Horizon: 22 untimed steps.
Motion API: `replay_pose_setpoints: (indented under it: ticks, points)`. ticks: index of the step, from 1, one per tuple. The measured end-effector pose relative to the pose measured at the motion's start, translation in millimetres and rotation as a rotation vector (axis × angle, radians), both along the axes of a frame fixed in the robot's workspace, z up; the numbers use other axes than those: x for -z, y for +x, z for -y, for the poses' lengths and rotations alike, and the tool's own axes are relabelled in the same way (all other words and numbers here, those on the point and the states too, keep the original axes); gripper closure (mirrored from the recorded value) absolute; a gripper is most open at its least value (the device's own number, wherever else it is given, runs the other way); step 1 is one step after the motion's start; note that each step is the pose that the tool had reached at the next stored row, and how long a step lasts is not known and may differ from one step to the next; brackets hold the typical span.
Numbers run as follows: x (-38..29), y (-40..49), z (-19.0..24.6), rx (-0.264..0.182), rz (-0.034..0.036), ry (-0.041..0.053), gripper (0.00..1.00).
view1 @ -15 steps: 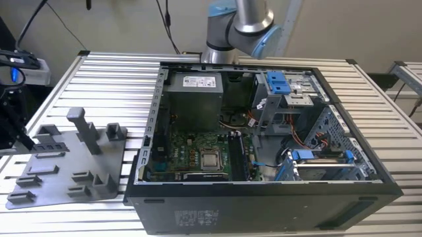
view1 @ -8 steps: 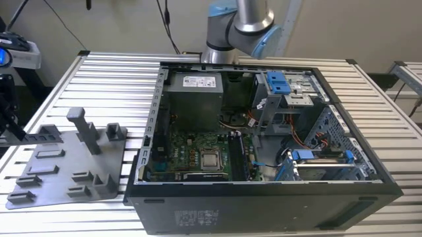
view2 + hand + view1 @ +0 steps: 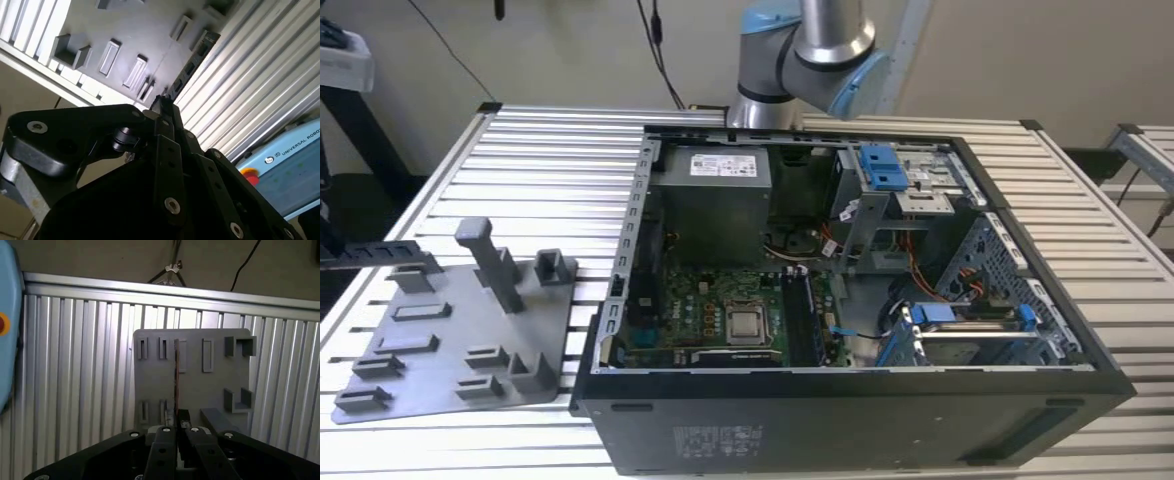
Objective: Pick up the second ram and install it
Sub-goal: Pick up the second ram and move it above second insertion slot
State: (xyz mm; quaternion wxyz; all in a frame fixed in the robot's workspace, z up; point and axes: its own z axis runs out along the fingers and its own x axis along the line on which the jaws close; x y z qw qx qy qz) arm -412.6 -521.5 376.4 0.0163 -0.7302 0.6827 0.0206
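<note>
Jaws clamped shut on the long, thin, dark memory board (image 3: 176, 371), held edge-on over the flat grey plastic tray with upright posts (image 3: 200, 385) on the ribbed metal table (image 3: 75, 365).

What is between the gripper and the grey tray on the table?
Only the second ram, clamped edge-on in the gripper and pointing toward the grey tray, as the first wrist view shows.

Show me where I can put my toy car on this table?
Bare table slats lie beyond the grey tray, beside the computer case, and at the exterior view's right of the case. The tray's posts and the case's inside are crowded. The jaws hold the second ram.
</note>
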Motion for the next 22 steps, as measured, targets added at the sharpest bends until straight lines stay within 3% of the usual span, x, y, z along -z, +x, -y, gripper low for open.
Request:
replay_pose_setpoints:
  ticks: [8, 13, 22]
  points:
    - [-34.4, 0.0, 0.0, 0.000, -0.0002, 0.0003, 0.86]
    - [-48.7, 0.0, 0.0, 0.000, 0.0000, 0.0008, 0.86]
    - [-52.0, 0.0, 0.0, 0.000, -0.0001, 0.0009, 0.86]
